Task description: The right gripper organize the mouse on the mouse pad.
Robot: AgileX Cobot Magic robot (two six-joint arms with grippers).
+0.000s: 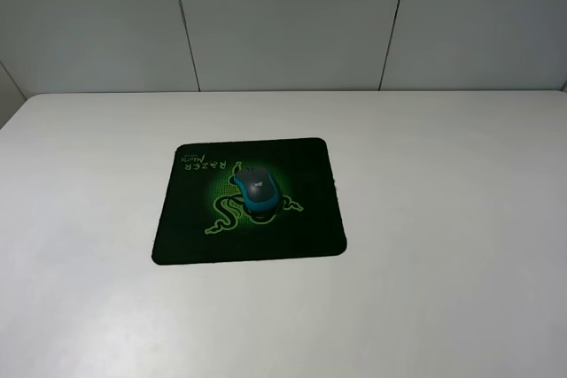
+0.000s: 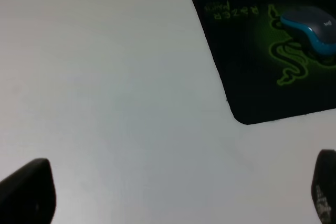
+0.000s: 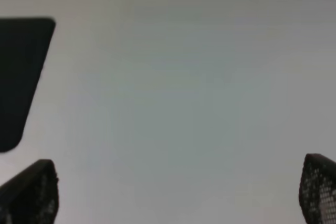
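Note:
The black mouse pad (image 1: 195,223) with a green snake logo lies on the white table, a little left of centre. The mouse (image 1: 258,189), dark grey on top with blue sides, sits on the pad over the logo. Both show in the left wrist view: the pad (image 2: 247,77) and the mouse (image 2: 313,27). Two pad corners show in the right wrist view (image 3: 21,66). No arm shows in the exterior high view. My left gripper (image 2: 178,192) is open and empty above bare table. My right gripper (image 3: 178,192) is open and empty above bare table beside the pad.
The white table (image 1: 443,219) spreads wide around the pad. A grey panelled wall (image 1: 283,15) stands behind the table's far edge.

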